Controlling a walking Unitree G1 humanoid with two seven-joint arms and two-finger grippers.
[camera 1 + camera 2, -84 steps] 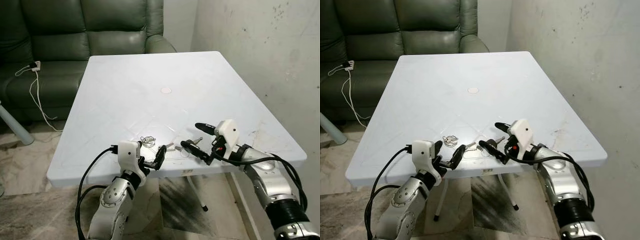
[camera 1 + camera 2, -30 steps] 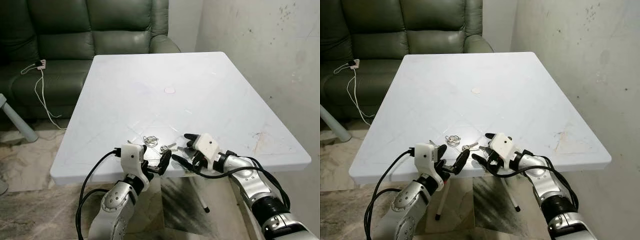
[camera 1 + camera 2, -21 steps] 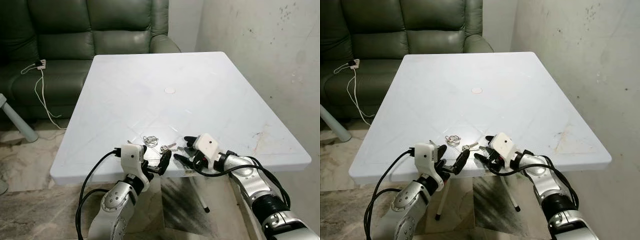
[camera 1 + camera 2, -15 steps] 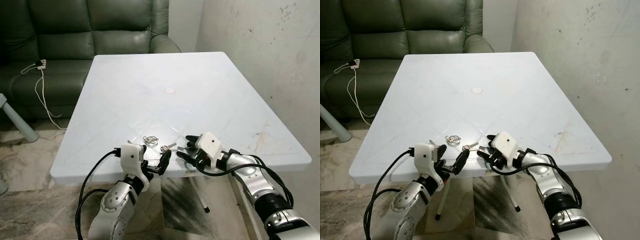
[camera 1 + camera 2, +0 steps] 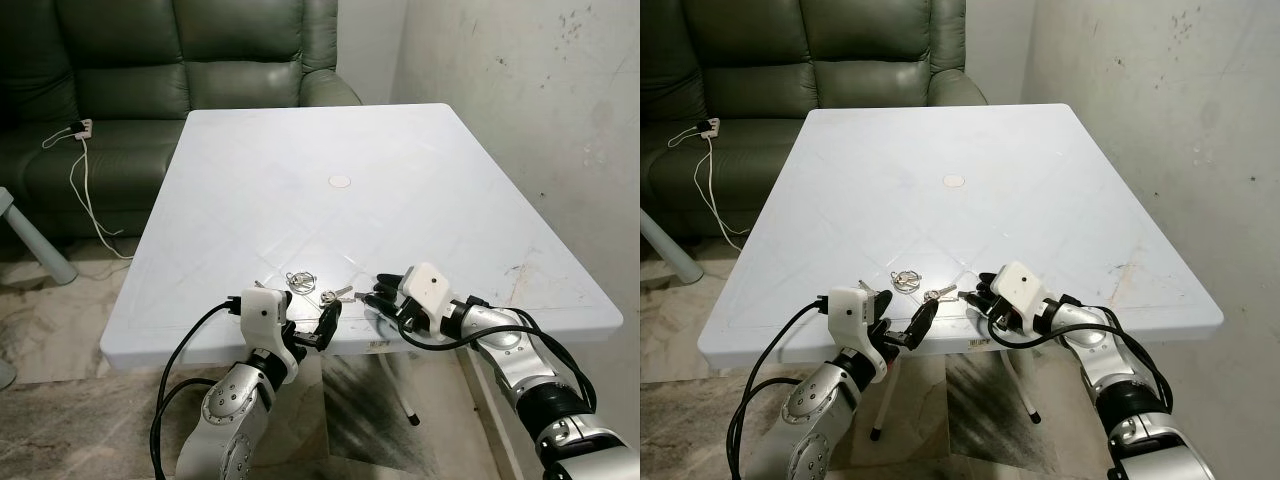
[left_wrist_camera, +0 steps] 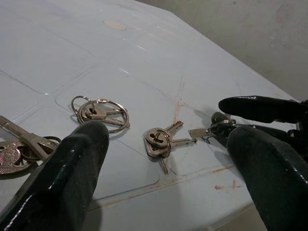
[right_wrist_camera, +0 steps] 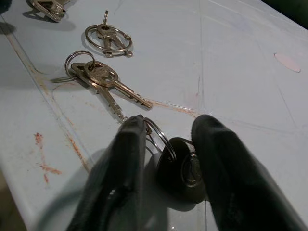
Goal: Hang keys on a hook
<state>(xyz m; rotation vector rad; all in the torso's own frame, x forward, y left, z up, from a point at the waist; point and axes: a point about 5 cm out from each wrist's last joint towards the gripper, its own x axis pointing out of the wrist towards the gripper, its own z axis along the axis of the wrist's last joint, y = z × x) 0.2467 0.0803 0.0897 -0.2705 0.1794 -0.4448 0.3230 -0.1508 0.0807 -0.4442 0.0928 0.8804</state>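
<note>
Barely begun: R gripper (image 7: 166,159) pinching black-headed key (image 7: 185,171) on table (image 5: 300,150), L gripper (image 6: 163,159) open & idle, no hook seen, hanging all left.

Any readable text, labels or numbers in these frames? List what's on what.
None can be read.
Small sticker on the front edge of the white plastic table: print too small to read.
Silver keys on rings: no stamping can be made out.
Black key fob between the right gripper fingers: no marking shows.
</note>
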